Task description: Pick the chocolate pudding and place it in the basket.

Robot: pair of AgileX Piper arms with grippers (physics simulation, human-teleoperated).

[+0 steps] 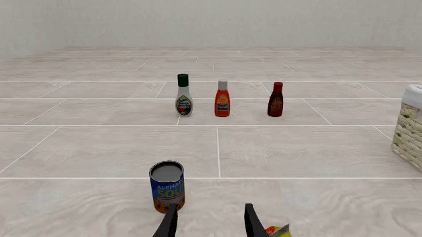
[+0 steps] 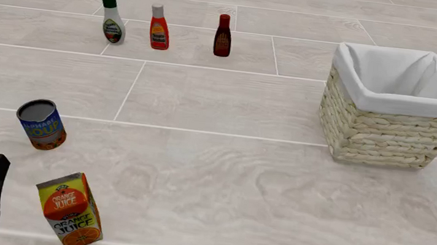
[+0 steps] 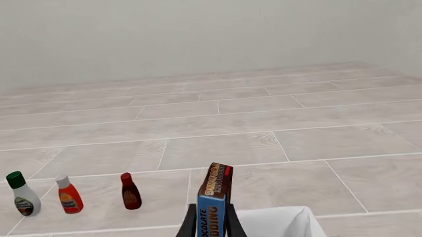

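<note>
The right gripper [image 3: 210, 224] is clamped on the pudding [image 3: 215, 197], holding the box upright on end just above the basket's [image 2: 387, 126] white lining; the pudding doesn't show in the front view, where the basket stands at far right. The left gripper [image 1: 209, 222] hangs with fingers parted at near left, empty, just near of the can [image 2: 41, 124] and beside the juice carton [image 2: 70, 209]. Three bottles [image 2: 159, 27] line the far side.
</note>
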